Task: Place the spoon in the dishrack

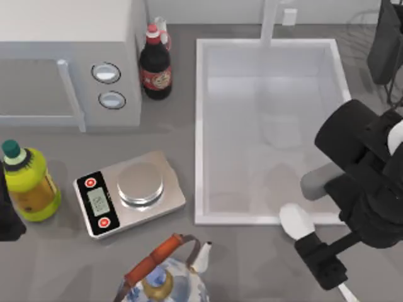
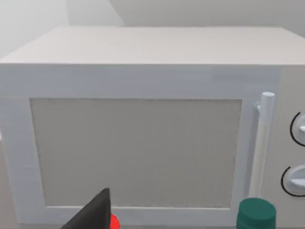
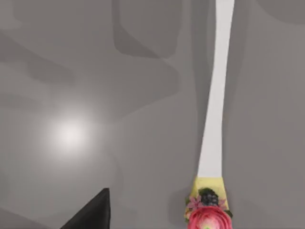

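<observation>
The white spoon (image 1: 297,221) lies slantwise at the front right of the table, its bowl touching the front rim of the sink (image 1: 200,126). Its handle runs toward the table's front edge under my right gripper (image 1: 321,258). That gripper hovers over the handle, open, with one dark finger (image 3: 93,212) showing in the right wrist view. Thin dark rods of the dishrack (image 1: 385,44) stand at the far right, beyond the sink. My left arm (image 1: 7,217) is parked at the left edge, and one finger (image 2: 95,212) of its gripper points at the microwave (image 2: 143,143).
A microwave (image 1: 69,56) and a dark bottle (image 1: 155,66) stand at the back left. A yellow-green bottle (image 1: 28,185), a kitchen scale (image 1: 129,192) and a patterned teapot (image 1: 164,280) occupy the front left. The spoon's white handle (image 3: 217,95) and a flowered piece (image 3: 207,214) show in the right wrist view.
</observation>
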Robot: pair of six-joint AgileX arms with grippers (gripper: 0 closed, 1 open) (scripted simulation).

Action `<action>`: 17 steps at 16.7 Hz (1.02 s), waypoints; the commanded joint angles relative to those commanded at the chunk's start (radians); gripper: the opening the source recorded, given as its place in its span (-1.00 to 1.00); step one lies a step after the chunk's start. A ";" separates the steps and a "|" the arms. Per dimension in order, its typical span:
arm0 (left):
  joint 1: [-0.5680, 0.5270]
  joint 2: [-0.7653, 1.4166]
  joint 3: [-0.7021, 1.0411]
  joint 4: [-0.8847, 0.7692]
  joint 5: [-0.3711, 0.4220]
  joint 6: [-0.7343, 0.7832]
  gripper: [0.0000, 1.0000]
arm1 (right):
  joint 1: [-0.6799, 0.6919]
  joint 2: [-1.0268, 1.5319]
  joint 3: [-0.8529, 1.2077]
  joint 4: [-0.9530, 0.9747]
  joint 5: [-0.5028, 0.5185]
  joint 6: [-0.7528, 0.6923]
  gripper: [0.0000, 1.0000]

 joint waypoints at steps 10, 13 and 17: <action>0.000 0.000 0.000 0.000 0.000 0.000 1.00 | -0.003 0.205 -0.208 0.416 0.000 -0.002 1.00; 0.000 0.000 0.000 0.000 0.000 0.000 1.00 | -0.004 0.215 -0.218 0.434 0.000 -0.002 1.00; 0.000 0.000 0.000 0.000 0.000 0.000 1.00 | -0.004 0.215 -0.218 0.434 0.000 -0.002 0.70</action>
